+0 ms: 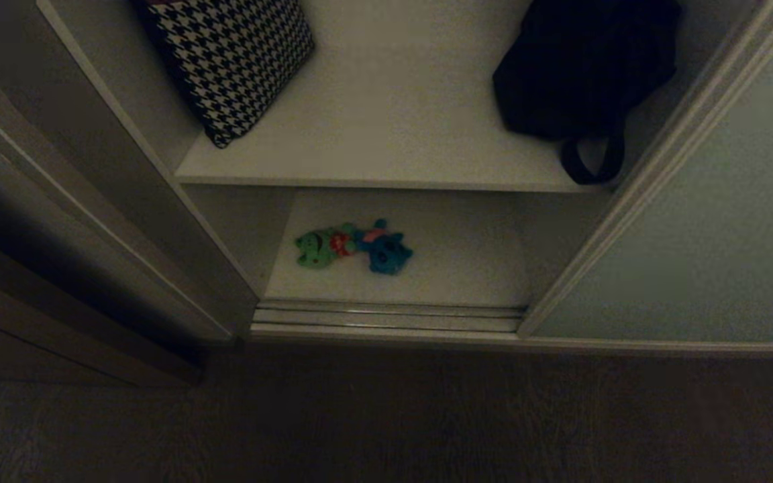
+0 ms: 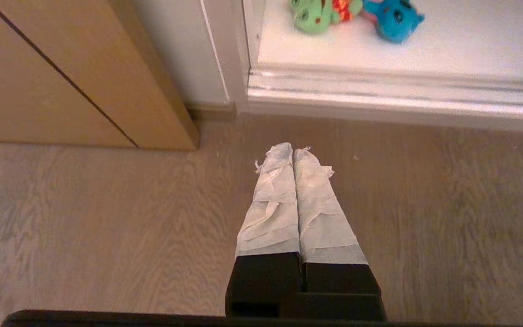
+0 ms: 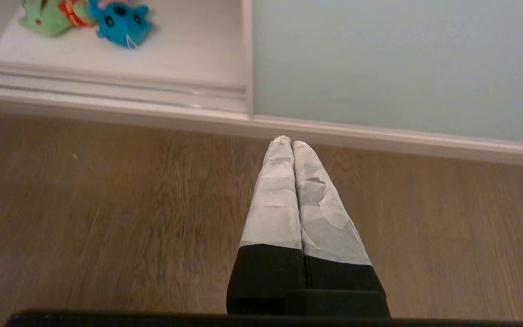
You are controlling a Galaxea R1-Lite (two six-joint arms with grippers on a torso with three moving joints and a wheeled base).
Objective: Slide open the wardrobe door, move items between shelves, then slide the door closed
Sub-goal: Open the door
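Head cam looks down into wardrobe; both wrist cams low over floor (image 2: 107,227), sharing toys (image 1: 353,247).

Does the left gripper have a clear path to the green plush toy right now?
Probably yes: the sliding wardrobe door is slid aside and the green plush toy lies exposed on the lower shelf, past the left gripper.

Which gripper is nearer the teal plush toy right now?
Left, by a small margin. The left gripper hangs shut over the floor, roughly in front of the green plush toy; the right gripper, also shut, hangs further aside by the sliding wardrobe door.
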